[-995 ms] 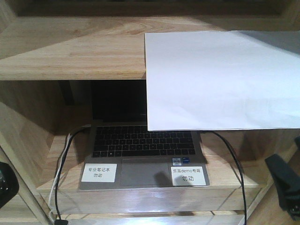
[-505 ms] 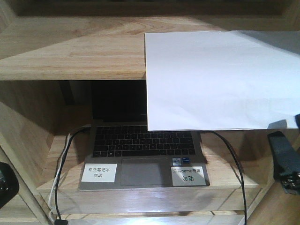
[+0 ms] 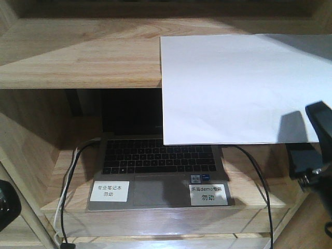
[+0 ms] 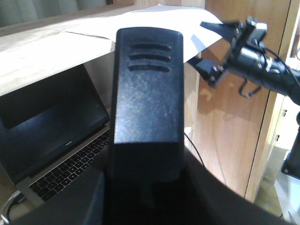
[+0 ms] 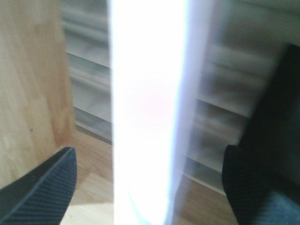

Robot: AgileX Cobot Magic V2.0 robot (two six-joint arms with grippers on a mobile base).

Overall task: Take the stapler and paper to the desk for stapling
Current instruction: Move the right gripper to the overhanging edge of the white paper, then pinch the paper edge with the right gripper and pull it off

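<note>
**Paper** (image 3: 238, 88): flat on the shelf (image 3: 78, 57) above the laptop (image 3: 158, 161). Front part overhanging the shelf edge and hiding the right part of the laptop screen. Not yet lifted.

**Right claw** (image 5: 145, 159): up and to the right of the laptop, at the overhanging lower right corner of the paper. Jaws apart, one above and one below the sheet, not closed on it.

**Stapler** (image 4: 147, 89): upright in front of the laptop, clamped in the left claw (image 4: 149, 192). Contact itself lost in shadow; grip judged from the free-standing pose.

**Bench**: not in view.

Hazards from here:
- Pinching too close to the corner: thin bite, with likely tearing or slipping out during the pull.
- Pulling before full closure: sheet left behind or dragged askew across the shelf.
- Fast withdrawal: sagging and folding of the unsupported sheet. Possible snagging on the laptop lid or on the black cable (image 3: 259, 176) right of the laptop.
- Slackening of the left grip in transit: stapler dropped onto the laptop.

Changes against the front view one second back:
- Right claw raised from low beside the laptop's right front corner to the paper's edge.
- New shadow on the sheet.
- Paper and laptop unmoved.
</note>
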